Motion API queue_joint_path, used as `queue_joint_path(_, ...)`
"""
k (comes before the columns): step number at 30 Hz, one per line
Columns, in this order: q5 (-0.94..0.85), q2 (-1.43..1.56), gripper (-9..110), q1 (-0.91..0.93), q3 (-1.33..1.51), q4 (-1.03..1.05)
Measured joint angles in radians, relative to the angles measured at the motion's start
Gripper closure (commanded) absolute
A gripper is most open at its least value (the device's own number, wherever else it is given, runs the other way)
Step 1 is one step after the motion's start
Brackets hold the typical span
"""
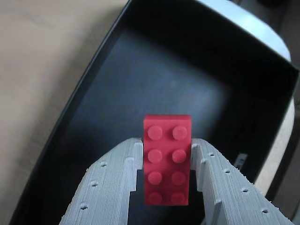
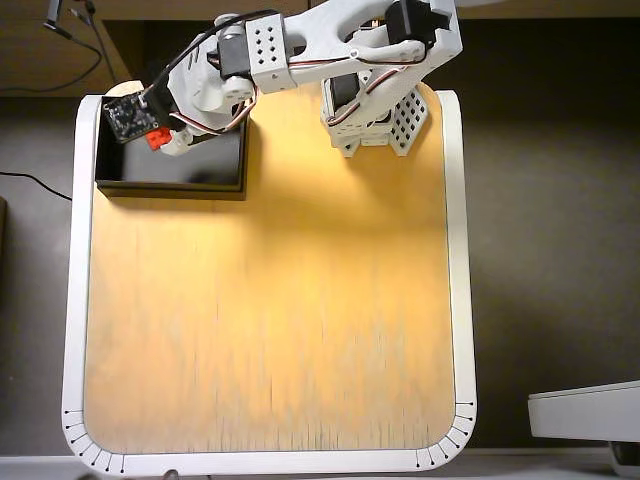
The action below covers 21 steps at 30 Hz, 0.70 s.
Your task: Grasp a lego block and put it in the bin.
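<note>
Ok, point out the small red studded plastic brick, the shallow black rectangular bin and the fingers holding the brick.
Small red studded plastic brick (image 1: 167,150): wrist view, studded top face.
Shallow black rectangular bin (image 1: 89,70): wrist view, left wall.
Grey ridged fingers (image 1: 110,187): wrist view, left finger's upper surface.

The arm (image 2: 300,55) is white plastic with black servo blocks, thin red and black cables and perforated plates. The gripper (image 1: 166,154) has grey ridged printed fingers (image 1: 108,187) with small holes.
</note>
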Motion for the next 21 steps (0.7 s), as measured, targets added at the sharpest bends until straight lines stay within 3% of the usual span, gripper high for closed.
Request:
queue_joint_path(13,0.023,0.0,76,0.02,0.003,-0.02)
queue_joint_path(21,-0.017,0.028,76,0.017,-0.011,0.063)
